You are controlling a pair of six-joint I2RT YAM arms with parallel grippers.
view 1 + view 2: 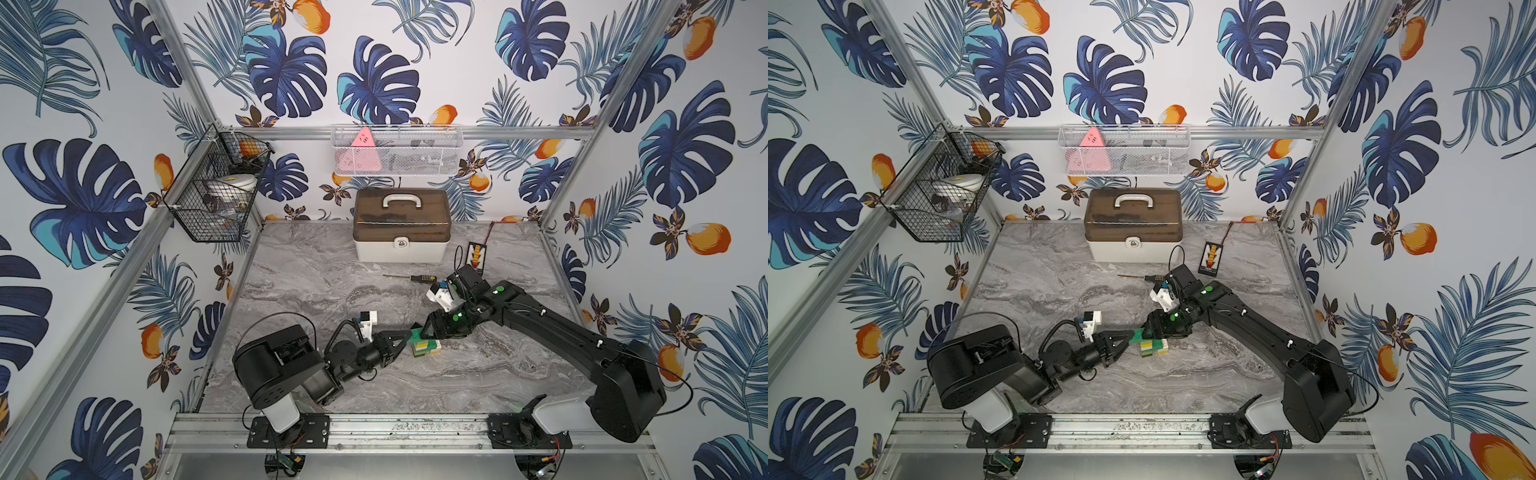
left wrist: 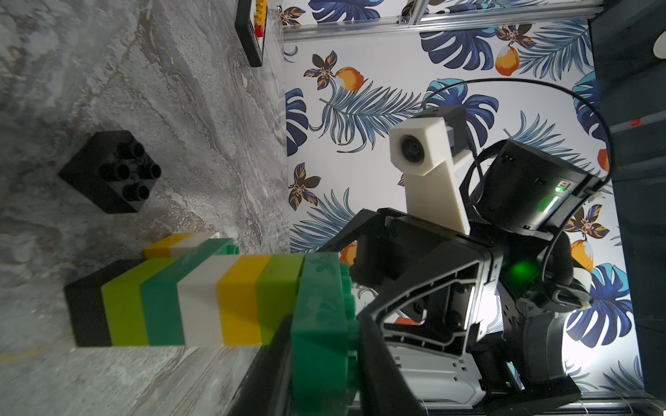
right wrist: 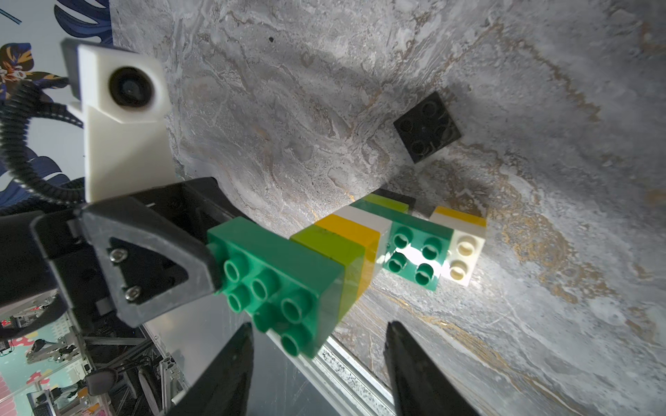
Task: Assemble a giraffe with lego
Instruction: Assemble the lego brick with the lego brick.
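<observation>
Plastic this light, stiff and slick is probably best gripped across flat sides — the giraffe [image 1: 424, 348], lower centre of frame, is being clamped at its dark green end by the left gripper [image 1: 409, 334]; the right gripper [image 3: 320, 335] is being held open, empty.

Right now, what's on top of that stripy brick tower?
A long dark green brick, studs up, caps the giraffe; the left gripper pinches it. Its clamped end is covered by that gripper.
</observation>
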